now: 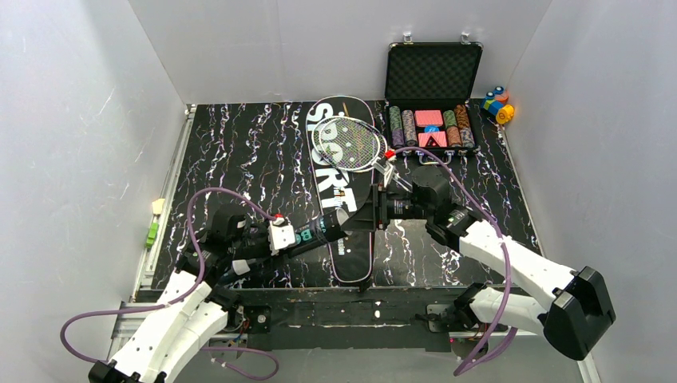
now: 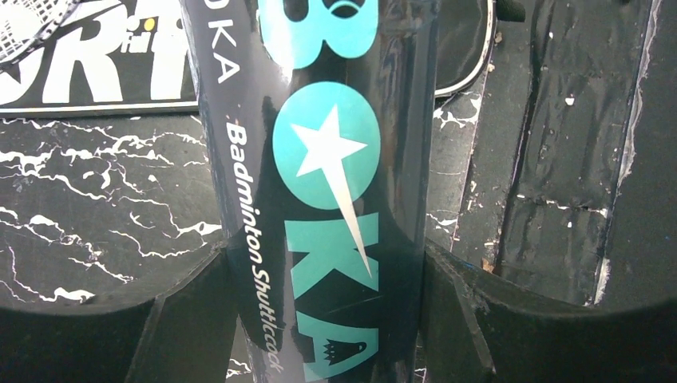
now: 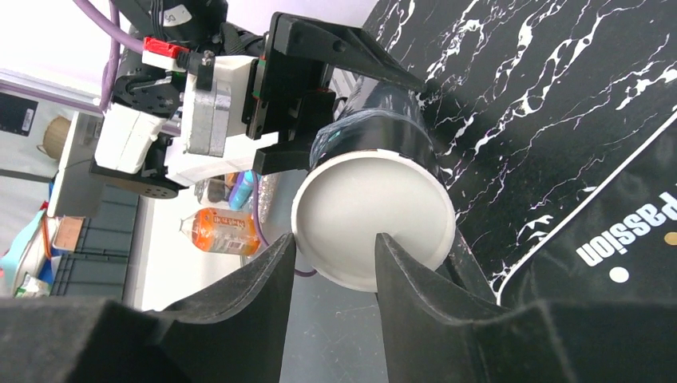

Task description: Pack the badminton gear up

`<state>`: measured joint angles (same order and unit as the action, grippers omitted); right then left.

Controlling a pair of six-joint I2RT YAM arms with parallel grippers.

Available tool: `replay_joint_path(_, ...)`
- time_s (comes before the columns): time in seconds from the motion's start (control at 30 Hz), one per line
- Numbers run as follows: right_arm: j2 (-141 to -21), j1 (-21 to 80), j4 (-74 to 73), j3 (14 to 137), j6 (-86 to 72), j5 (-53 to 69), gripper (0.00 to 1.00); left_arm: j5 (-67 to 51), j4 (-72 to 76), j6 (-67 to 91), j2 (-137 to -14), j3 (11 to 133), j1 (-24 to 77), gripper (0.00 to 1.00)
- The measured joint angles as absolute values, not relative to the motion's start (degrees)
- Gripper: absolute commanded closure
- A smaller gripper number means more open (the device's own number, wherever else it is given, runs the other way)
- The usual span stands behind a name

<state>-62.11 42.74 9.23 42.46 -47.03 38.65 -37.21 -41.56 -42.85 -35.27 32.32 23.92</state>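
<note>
My left gripper (image 1: 307, 234) is shut round the long black tube (image 1: 323, 227), which is held off the table and angled toward the right. In the left wrist view the tube (image 2: 335, 183) with teal "BOKA" lettering fills the gap between my fingers (image 2: 184, 319). Its round white lid (image 3: 371, 219) faces my right gripper (image 3: 335, 263), which is open just in front of it, one finger overlapping the lid. My right gripper (image 1: 370, 211) sits at the tube's end. The black "SPORT" bag (image 1: 342, 187) lies under them, with rackets (image 1: 347, 137) on its top end. No shuttlecocks show.
An open black case of poker chips (image 1: 431, 120) stands at the back right, with small coloured blocks (image 1: 499, 104) beside it. Small yellow and green pieces (image 1: 155, 219) lie at the table's left edge. White walls close in three sides.
</note>
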Motion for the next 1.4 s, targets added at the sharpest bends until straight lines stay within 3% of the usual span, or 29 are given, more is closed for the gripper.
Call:
replay_joint_path(0.27, -62.9, 39.5, 13.5, 42.1, -50.9, 41.5, 0.54, -37.5, -39.6, -41.8, -35.1, 33.1, 23.8, 0.89)
replay_joint_path(0.6, -61.6, 36.1, 18.6, 40.2, -55.2, 44.5, 0.44, -40.6, -38.1, -42.7, -34.5, 33.1, 23.9, 0.9)
replay_joint_path(0.73, -59.1, 35.6, 17.5, 40.2, -54.7, 44.8, 0.5, -41.7, -37.4, -43.0, -34.4, 33.4, 24.1, 0.89)
replay_joint_path(0.97, -58.7, 35.4, 14.2, 40.2, -52.4, 44.5, 0.71, -42.6, -37.2, -43.3, -34.4, 33.5, 24.1, 0.89)
replay_joint_path(1.4, -61.9, 42.6, 2.7, 49.1, -43.7, 37.0, 0.69, -40.7, -39.5, -43.4, -35.3, 33.5, 24.1, 0.89)
